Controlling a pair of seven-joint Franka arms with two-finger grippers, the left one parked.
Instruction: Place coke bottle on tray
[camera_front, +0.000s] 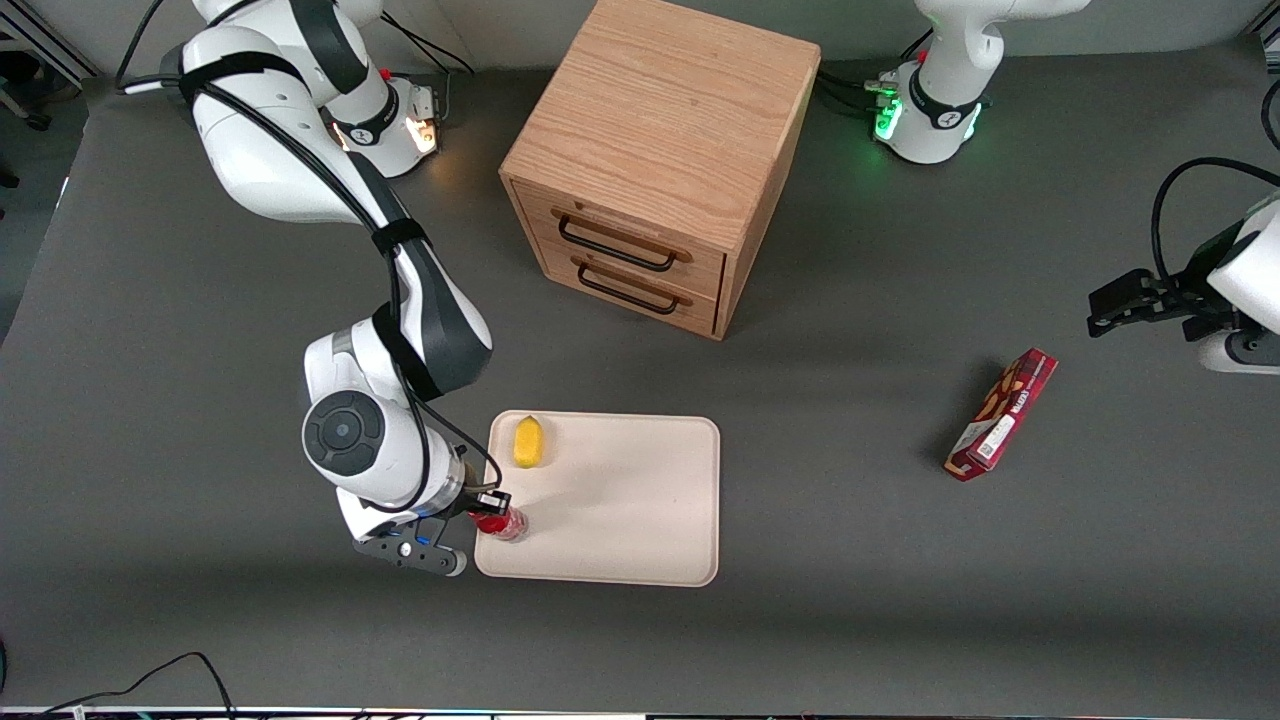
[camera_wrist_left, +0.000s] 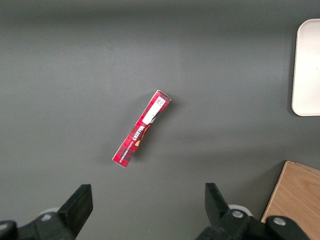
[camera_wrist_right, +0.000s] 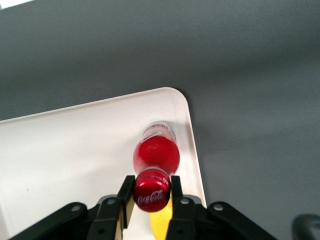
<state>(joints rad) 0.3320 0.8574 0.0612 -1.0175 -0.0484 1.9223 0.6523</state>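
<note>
The coke bottle (camera_front: 507, 523), red with a red cap and white script, stands upright at the corner of the beige tray (camera_front: 620, 500) nearest the front camera on the working arm's end. My right gripper (camera_front: 490, 506) is straight above it. In the right wrist view the gripper (camera_wrist_right: 150, 189) is shut on the bottle's cap (camera_wrist_right: 151, 196), with a finger against each side. The red body (camera_wrist_right: 156, 154) and clear base sit close to the tray's rounded corner (camera_wrist_right: 172, 97). I cannot tell whether the base touches the tray.
A yellow fruit-like object (camera_front: 528, 442) lies on the tray, farther from the front camera than the bottle. The wooden two-drawer cabinet (camera_front: 660, 150) stands farther back. A red snack box (camera_front: 1002, 414) lies toward the parked arm's end, also in the left wrist view (camera_wrist_left: 141, 129).
</note>
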